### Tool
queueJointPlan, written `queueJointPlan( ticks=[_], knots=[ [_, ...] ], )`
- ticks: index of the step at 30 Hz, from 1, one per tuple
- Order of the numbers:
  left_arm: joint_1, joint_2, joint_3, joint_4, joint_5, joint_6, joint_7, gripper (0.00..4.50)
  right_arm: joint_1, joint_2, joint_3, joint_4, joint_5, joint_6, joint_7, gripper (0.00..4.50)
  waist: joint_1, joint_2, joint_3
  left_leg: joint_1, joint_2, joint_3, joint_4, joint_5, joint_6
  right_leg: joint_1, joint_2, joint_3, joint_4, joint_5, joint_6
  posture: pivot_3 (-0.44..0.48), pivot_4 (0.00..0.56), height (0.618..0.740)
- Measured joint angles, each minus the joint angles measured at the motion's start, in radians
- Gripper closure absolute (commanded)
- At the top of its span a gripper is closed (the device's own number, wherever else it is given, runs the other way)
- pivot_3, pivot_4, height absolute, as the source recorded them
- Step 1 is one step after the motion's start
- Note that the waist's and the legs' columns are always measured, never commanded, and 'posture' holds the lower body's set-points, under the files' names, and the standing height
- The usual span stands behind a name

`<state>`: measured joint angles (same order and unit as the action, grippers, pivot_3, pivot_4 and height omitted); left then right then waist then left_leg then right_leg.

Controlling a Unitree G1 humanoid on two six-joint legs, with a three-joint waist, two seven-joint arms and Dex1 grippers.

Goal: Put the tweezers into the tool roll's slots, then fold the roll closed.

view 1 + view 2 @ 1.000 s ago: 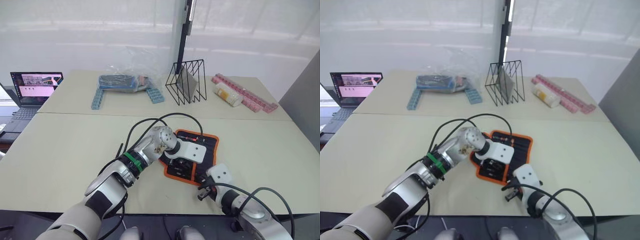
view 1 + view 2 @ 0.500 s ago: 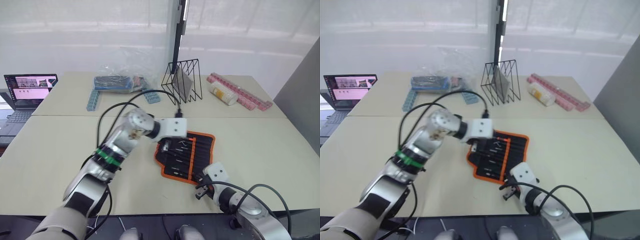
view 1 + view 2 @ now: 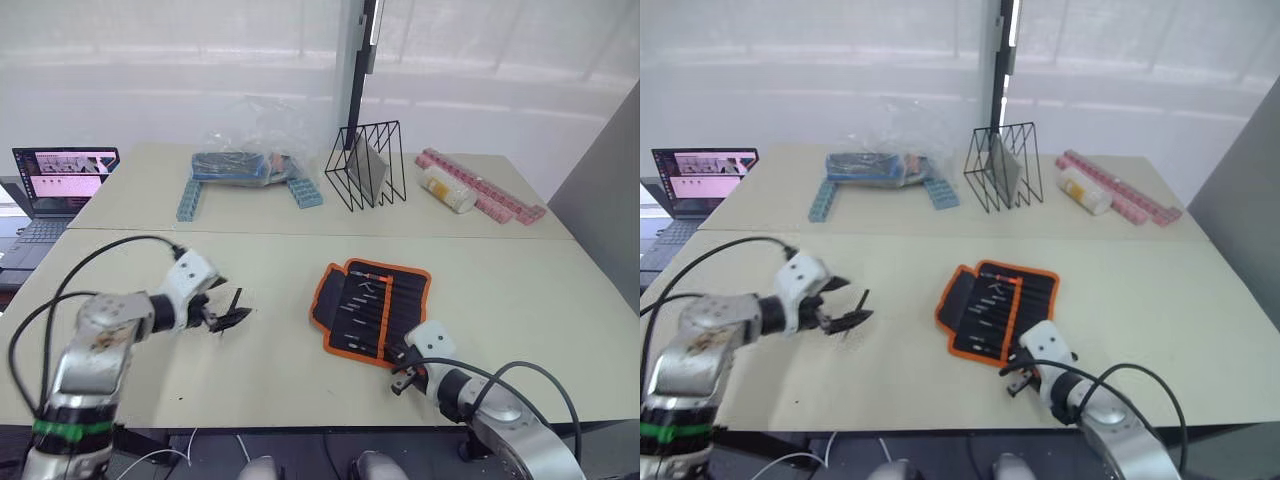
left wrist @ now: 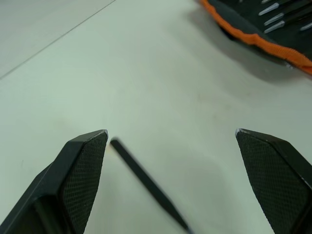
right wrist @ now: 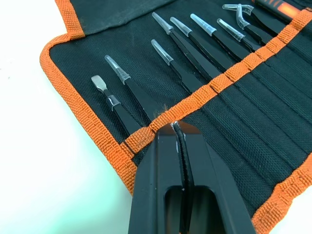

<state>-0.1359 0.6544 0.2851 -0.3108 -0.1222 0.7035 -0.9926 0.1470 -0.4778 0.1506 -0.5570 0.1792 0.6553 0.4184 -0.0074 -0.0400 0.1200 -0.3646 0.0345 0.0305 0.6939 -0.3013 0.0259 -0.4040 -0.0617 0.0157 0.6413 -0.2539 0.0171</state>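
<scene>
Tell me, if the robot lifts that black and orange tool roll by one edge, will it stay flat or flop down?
The tool roll would probably flop: it looks like soft fabric, and one side already folds over itself. The tweezers tucked in its slots may stiffen the middle slightly and add some weight.

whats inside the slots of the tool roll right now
The tool roll lies open with several black tweezers seated in its slots, clear-capped tips sticking out. Their lower ends are hidden under the pocket fabric. The shut right gripper rests at the orange trim.
</scene>
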Motion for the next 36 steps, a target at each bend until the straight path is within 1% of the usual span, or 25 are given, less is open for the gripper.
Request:
queueJointPlan(
  ticks=[2, 5, 6, 8, 10, 11, 13, 16, 18, 22, 26, 32, 36],
  knots=[
    [0.115, 0.010, 0.108, -0.054, -0.028, 0.015, 0.015, 0.04, -0.007, -0.007, -0.002, 0.009, 0.001, -0.008, 0.015, 4.50, -0.002, 0.000, 0.000, 0.001, 0.000, 0.000, -0.002, 0.000, 0.000, 0.000, -0.001, 0.000, 0.000, 0.000, -0.001, 0.000, 0.150, 0.725],
    [0.291, -0.001, 0.282, -0.097, -0.080, 0.023, 0.036, 0.04, -0.005, -0.023, -0.008, 0.018, 0.001, -0.019, 0.031, 4.50, -0.001, 0.002, 0.001, 0.003, 0.000, 0.000, -0.004, 0.000, 0.000, 0.000, -0.005, -0.001, 0.000, -0.002, -0.002, 0.000, 0.150, 0.725],
    [0.333, -0.011, 0.318, -0.100, -0.089, 0.017, 0.040, 0.04, -0.003, -0.025, -0.008, 0.021, 0.001, -0.021, 0.035, 4.50, 0.003, 0.001, 0.001, 0.004, 0.000, 0.000, -0.004, 0.000, 0.000, 0.001, -0.011, -0.002, 0.000, -0.002, -0.003, 0.000, 0.150, 0.725],
    [0.420, -0.041, 0.385, -0.105, -0.116, -0.006, 0.047, 0.04, -0.001, -0.034, -0.009, 0.026, 0.001, -0.023, 0.042, 4.50, 0.009, 0.000, 0.001, 0.007, -0.001, 0.000, -0.004, 0.000, -0.001, 0.000, -0.014, -0.003, -0.002, -0.002, -0.003, 0.000, 0.150, 0.725],
    [0.473, -0.077, 0.428, -0.107, -0.142, -0.034, 0.064, 0.04, -0.001, -0.044, -0.014, 0.033, 0.001, -0.025, 0.047, 4.50, 0.020, -0.001, 0.001, 0.010, -0.001, 0.000, -0.005, 0.000, -0.001, 0.003, -0.016, -0.003, -0.004, -0.003, -0.004, 0.000, 0.150, 0.725],
    [0.503, -0.123, 0.458, -0.116, -0.161, -0.074, 0.077, 0.04, -0.002, -0.045, -0.015, 0.038, 0.001, -0.027, 0.053, 4.50, 0.020, -0.002, 0.000, 0.010, 0.000, 0.000, -0.005, -0.001, -0.001, 0.003, -0.017, -0.003, -0.006, -0.006, -0.008, 0.000, 0.150, 0.725],
    [0.569, -0.218, 0.481, -0.140, -0.186, -0.157, 0.102, 0.04, -0.003, -0.049, -0.017, 0.043, 0.001, -0.032, 0.061, 4.50, 0.019, -0.002, 0.000, 0.010, 0.000, 0.001, -0.007, -0.001, -0.001, 0.006, -0.020, 0.000, -0.010, -0.006, -0.008, 0.000, 0.150, 0.725],
    [0.661, -0.304, 0.456, -0.208, -0.198, -0.218, 0.145, 0.04, -0.002, -0.058, -0.018, 0.046, 0.001, -0.037, 0.074, 4.50, 0.019, -0.006, -0.001, 0.011, 0.000, 0.000, -0.009, -0.001, -0.002, 0.007, -0.022, -0.001, -0.012, -0.005, -0.008, 0.000, 0.150, 0.725],
    [0.699, -0.333, 0.427, -0.270, -0.204, -0.220, 0.181, 0.04, -0.004, -0.061, -0.021, 0.049, 0.001, -0.037, 0.082, 4.50, 0.020, -0.006, -0.001, 0.011, 0.000, 0.000, -0.010, -0.001, -0.002, 0.008, -0.022, -0.001, -0.013, -0.006, -0.008, 0.000, 0.150, 0.725],
    [0.758, -0.340, 0.367, -0.351, -0.228, -0.240, 0.210, 0.04, -0.008, -0.062, -0.020, 0.055, 0.001, -0.045, 0.094, 4.50, 0.018, -0.006, -0.001, 0.011, 0.000, 0.001, -0.012, -0.001, -0.002, 0.008, -0.022, 0.000, -0.014, -0.006, -0.009, 0.000, 0.150, 0.725],
    [0.789, -0.336, 0.329, -0.380, -0.234, -0.245, 0.235, 0.04, -0.009, -0.062, -0.020, 0.055, 0.001, -0.046, 0.102, 4.50, 0.017, -0.006, -0.001, 0.011, 0.000, 0.001, -0.013, -0.001, -0.002, 0.008, -0.019, -0.001, -0.015, -0.006, -0.008, 0.000, 0.150, 0.725],
    [0.790, -0.300, 0.315, -0.380, -0.237, -0.247, 0.268, 0.04, -0.009, -0.062, -0.019, 0.057, 0.000, -0.050, 0.102, 4.50, 0.018, -0.006, -0.001, 0.012, 0.000, 0.003, -0.013, -0.001, -0.002, 0.007, -0.016, -0.004, -0.015, -0.007, -0.009, 0.000, 0.150, 0.725],
    [0.767, -0.272, 0.262, -0.374, -0.228, -0.249, 0.296, 0.04, -0.008, -0.062, -0.019, 0.057, 0.000, -0.051, 0.101, 4.50, 0.018, -0.006, -0.001, 0.012, 0.000, 0.003, -0.013, -0.001, -0.002, 0.007, -0.016, -0.004, -0.015, -0.007, -0.008, 0.000, 0.150, 0.725]
  ],
)
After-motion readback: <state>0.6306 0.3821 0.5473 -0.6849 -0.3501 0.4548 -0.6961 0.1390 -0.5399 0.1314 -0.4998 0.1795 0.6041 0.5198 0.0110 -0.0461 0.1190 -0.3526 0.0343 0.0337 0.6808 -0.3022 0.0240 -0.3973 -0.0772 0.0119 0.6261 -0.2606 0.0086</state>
